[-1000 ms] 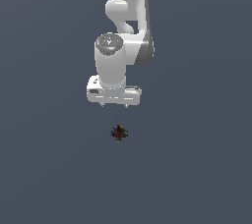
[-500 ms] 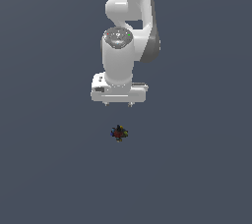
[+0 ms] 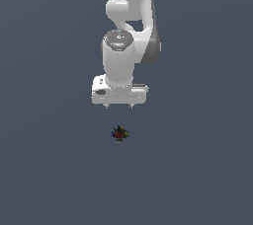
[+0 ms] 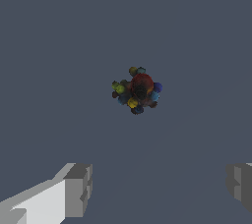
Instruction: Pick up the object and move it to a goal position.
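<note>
Floor (image 3: 44,169) first: plain dark blue-grey surface, fills both views, no markings on it.

Arm (image 3: 129,17) next, white Panda w/ grey joint bands, comes down from the top of the exterior view and ends in a wide white hand pointing straight down. Wrist barrel sits right on top of the hand body.

Gripper (image 3: 118,105) hangs in the air, well clear of the floor. Only two short finger stubs poke out under the hand in the exterior view. In the wrist view the fingers (image 4: 76,188) show as grey-tipped blocks at opposite sides of the pic, wide gap between them, so it's spread about as far as it looks able to go. Nothing between them, nothing held.

Object (image 3: 119,133) smallest: tiny lumpy cluster, dark red centre w/ blue, yellow-olive and black knobs round it. Lies on the floor, apart from the gripper, roughly below it and slightly toward the camera side in the exterior view. Wrist view has it (image 4: 137,90) out ahead of the fingertips, not between them.
</note>
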### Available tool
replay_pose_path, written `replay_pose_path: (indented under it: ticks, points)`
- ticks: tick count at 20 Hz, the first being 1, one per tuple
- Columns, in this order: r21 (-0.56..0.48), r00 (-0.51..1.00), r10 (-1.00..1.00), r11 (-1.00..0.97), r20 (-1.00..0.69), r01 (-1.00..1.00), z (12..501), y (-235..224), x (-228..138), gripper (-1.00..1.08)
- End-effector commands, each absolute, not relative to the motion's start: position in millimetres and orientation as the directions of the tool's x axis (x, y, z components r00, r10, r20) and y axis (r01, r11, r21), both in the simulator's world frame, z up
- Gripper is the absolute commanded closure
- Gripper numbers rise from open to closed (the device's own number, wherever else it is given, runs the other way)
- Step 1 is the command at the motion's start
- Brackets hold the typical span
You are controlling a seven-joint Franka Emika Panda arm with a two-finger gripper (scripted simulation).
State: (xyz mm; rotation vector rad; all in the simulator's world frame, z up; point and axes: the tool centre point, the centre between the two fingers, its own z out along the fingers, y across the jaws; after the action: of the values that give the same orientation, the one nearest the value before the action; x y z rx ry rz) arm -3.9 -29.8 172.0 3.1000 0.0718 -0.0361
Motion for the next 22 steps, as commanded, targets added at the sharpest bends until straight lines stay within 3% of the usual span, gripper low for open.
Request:
replay_pose_path:
  ticks: [1, 22]
  points:
    - [0.040, 0.997, 0.075, -0.996, -0.025, 0.076, 169.0, -29.8, -1.7, -0.92]
    - [0.015, 0.832, 0.554, -0.832, -0.024, 0.554, 111.9, -31.1, 35.8, -0.92]
